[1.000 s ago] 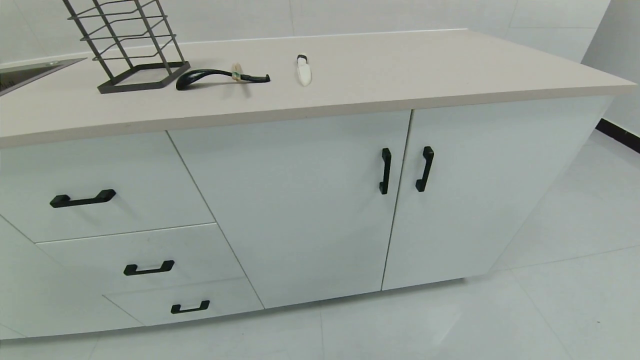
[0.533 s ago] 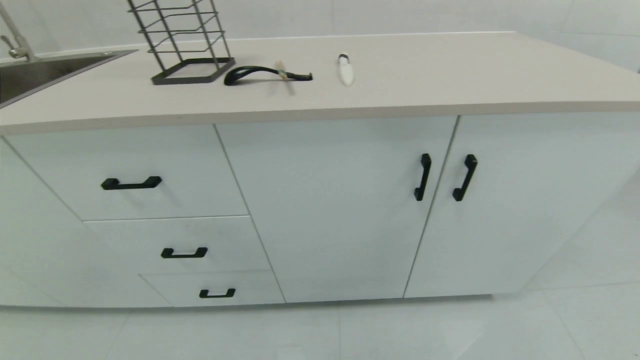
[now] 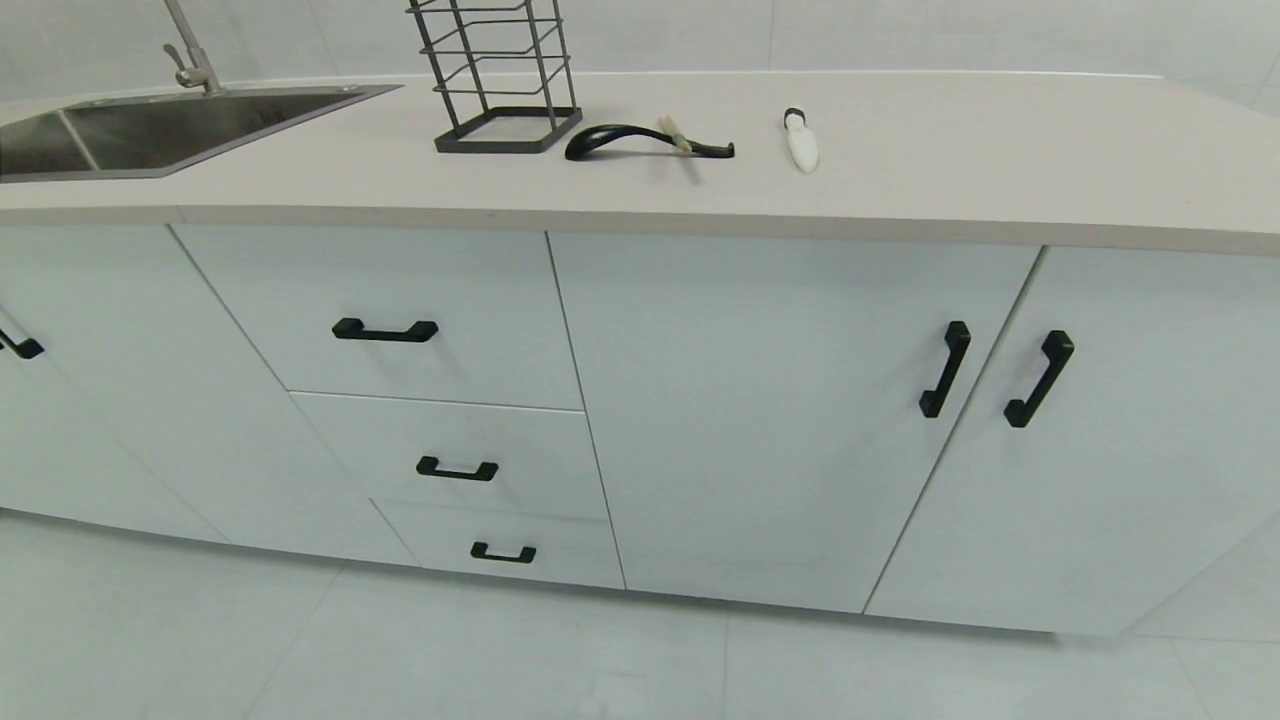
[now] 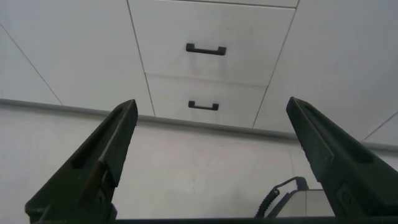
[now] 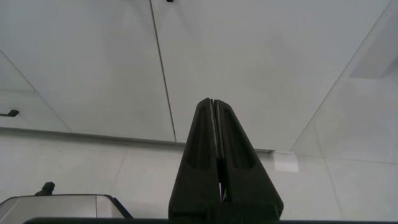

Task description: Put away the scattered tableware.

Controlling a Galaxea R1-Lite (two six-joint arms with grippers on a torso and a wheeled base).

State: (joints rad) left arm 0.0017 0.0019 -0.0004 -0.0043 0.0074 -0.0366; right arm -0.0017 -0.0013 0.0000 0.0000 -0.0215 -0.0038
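the scattered tableware lies up on the long beige counter (image 3: 950,170), around the middle of its depth. a black curved plastic ladle (image 3: 620,138) rests just beside the base of a tall black wire rack (image 3: 497,75). a pale wooden stick with a green band (image 3: 678,138) lies across the ladle's handle, touching it, though i cannot tell what sort of piece it is. a short white utensil with a black tip (image 3: 801,150) sits a little apart on the robot's right of them. the ladle's long axis runs along the counter, bowl toward the rack and handle end toward the right, while the white utensil points front to back with its black tip toward the wall. both pincers hang low before the white cabinet fronts, well below the counter top. the left pincer (image 4: 211,162) has its fingers spread wide with nothing between them and faces the lower drawers with their black bar handles (image 4: 205,50). the right pincer (image 5: 216,155) has its fingers pressed together along their whole length, holding nothing, and faces a flat white cupboard door (image 5: 261,56). so every piece lies above and beyond both pincers, and nothing is yet picked up. by my reckoning the right arm is nearer the white utensil but must open first, and the left arm, ready as it is, suits the ladle and the rack. a steel sink (image 3: 180,125) is sunk into the counter farther left.
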